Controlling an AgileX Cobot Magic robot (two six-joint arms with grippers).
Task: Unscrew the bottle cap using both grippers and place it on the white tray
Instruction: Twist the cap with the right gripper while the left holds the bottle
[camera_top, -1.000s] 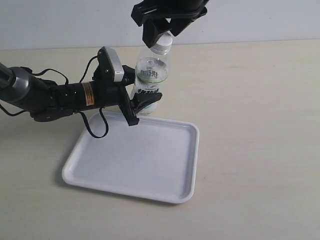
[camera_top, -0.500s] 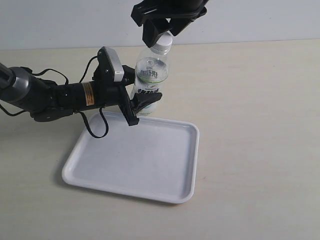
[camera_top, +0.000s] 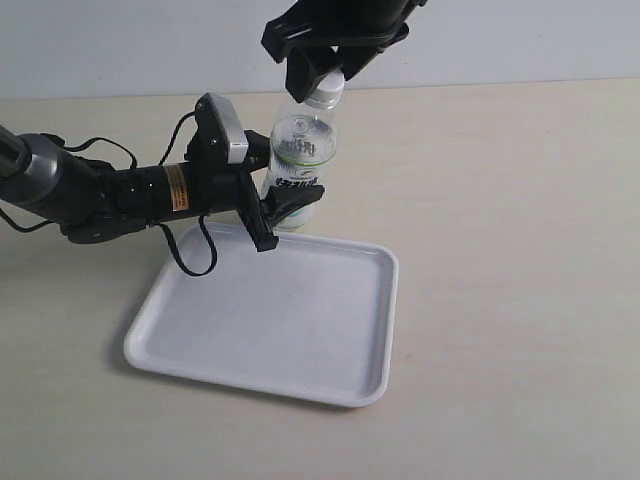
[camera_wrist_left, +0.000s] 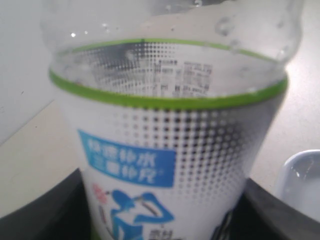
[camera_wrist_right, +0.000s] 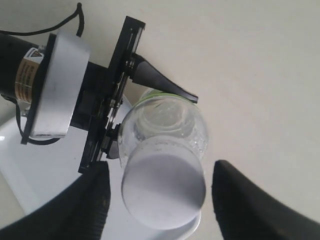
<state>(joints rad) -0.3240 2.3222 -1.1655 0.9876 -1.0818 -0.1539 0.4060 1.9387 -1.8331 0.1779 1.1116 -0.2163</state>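
Note:
The clear bottle (camera_top: 300, 150) with a white-and-green label stands upright just behind the white tray (camera_top: 290, 320). My left gripper (camera_top: 283, 215) is shut on the bottle's lower body; in the left wrist view the label (camera_wrist_left: 170, 140) fills the space between the two black fingers (camera_wrist_left: 45, 210). The white bottle cap (camera_top: 326, 92) sits on the bottle's neck. My right gripper (camera_top: 325, 76) hangs over it from above, open. In the right wrist view the cap (camera_wrist_right: 163, 190) lies between the dark fingers (camera_wrist_right: 75, 210), with a gap on each side.
The tray's rim (camera_top: 388, 300) lies in front of and below the bottle, and its corner (camera_wrist_left: 302, 180) shows in the left wrist view. The left arm (camera_top: 90, 190) with cables stretches in from the left over the beige table (camera_top: 520, 250). A pale wall runs behind.
The right gripper has shifted very slightly over the cap. The bottle and the left arm have not moved.

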